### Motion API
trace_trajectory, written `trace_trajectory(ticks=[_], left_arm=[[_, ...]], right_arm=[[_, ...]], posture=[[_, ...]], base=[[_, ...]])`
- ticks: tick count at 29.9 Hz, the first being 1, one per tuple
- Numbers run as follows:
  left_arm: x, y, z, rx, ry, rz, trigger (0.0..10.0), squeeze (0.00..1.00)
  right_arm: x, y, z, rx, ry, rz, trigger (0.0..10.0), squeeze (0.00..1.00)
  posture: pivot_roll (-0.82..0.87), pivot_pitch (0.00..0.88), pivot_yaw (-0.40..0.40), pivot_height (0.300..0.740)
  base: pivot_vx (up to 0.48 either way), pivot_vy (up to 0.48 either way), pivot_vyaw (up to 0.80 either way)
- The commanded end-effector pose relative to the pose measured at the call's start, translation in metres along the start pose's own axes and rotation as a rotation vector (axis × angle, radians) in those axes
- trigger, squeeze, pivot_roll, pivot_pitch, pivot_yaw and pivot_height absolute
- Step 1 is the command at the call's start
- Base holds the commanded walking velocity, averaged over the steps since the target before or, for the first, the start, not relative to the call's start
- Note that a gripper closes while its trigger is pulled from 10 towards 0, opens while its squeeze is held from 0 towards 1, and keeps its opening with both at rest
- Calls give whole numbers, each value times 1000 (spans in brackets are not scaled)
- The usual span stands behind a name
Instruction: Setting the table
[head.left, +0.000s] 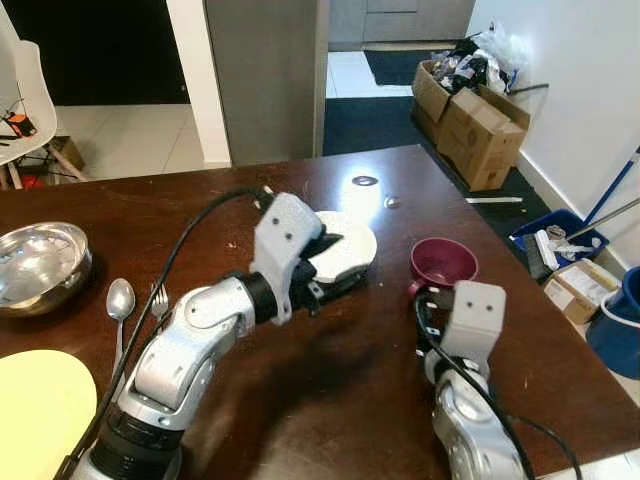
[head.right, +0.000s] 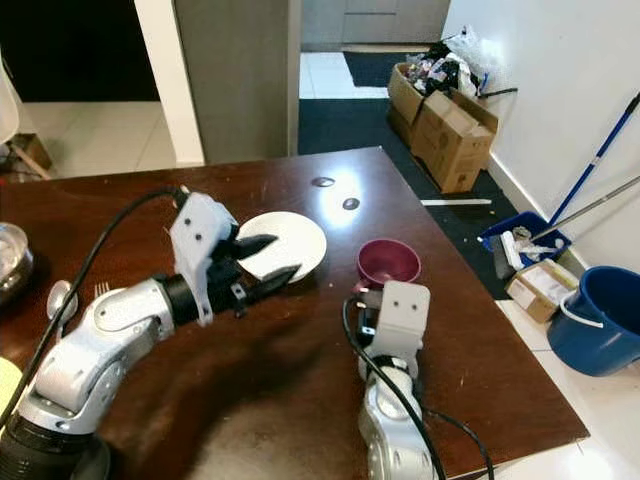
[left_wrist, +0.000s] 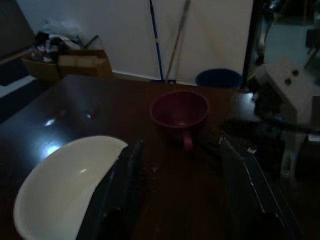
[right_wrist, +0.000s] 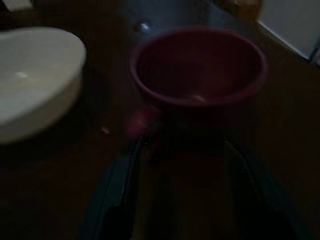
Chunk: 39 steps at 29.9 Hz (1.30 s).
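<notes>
A white bowl (head.left: 352, 243) lies near the middle of the dark wooden table (head.left: 340, 390). My left gripper (head.right: 268, 260) is open and hovers at the bowl's near-left rim, one finger over the bowl and one beside it. In the left wrist view the bowl (left_wrist: 65, 185) lies beside one finger (left_wrist: 122, 180). A maroon cup (head.right: 388, 262) stands just right of the bowl. My right gripper (right_wrist: 182, 150) is open, low over the table just short of the cup (right_wrist: 200, 70), whose handle points toward it.
A steel bowl (head.left: 40, 262), a spoon (head.left: 120, 300), a fork (head.left: 158, 300) and a yellow plate (head.left: 35, 410) sit at the table's left. Cardboard boxes (head.left: 470, 115), a blue bucket (head.right: 590, 320) and mop handles stand on the floor to the right. A white chair (head.left: 30, 90) is far left.
</notes>
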<state>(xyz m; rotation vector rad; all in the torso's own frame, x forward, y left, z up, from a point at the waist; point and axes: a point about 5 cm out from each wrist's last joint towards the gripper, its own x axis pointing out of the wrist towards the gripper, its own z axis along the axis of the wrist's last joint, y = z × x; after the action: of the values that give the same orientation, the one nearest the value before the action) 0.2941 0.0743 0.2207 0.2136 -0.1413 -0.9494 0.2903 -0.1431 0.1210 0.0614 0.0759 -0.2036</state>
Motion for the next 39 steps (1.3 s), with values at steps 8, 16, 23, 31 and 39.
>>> trace_trajectory(ticks=[8, 16, 23, 31, 39], left_arm=[[0, 1, -2, 18, 22, -28, 10000, 0], [0, -3, -2, 6, 11, -37, 10000, 0], [-1, -2, -1, 0, 8, -29, 10000, 0], [-1, -4, -3, -19, 3, -21, 10000, 0], [1, -3, -4, -30, 0, -15, 10000, 0]], right_arm=[[7, 25, -2, 137, 14, 77, 10000, 0], [23, 24, -5, 163, 22, -5, 10000, 0], [34, 22, -3, 148, 10, -66, 10000, 0], [37, 8, -9, 94, 11, -158, 10000, 0], [40, -2, -9, 72, -12, -216, 10000, 0]], posture=[[-4, 30, 111, 740], [14, 27, 113, 740], [25, 22, 108, 740], [13, 23, 109, 740], [8, 24, 110, 740]], base=[[0, 0, 0], [0, 0, 0], [0, 0, 0], [0, 0, 0], [0, 0, 0]])
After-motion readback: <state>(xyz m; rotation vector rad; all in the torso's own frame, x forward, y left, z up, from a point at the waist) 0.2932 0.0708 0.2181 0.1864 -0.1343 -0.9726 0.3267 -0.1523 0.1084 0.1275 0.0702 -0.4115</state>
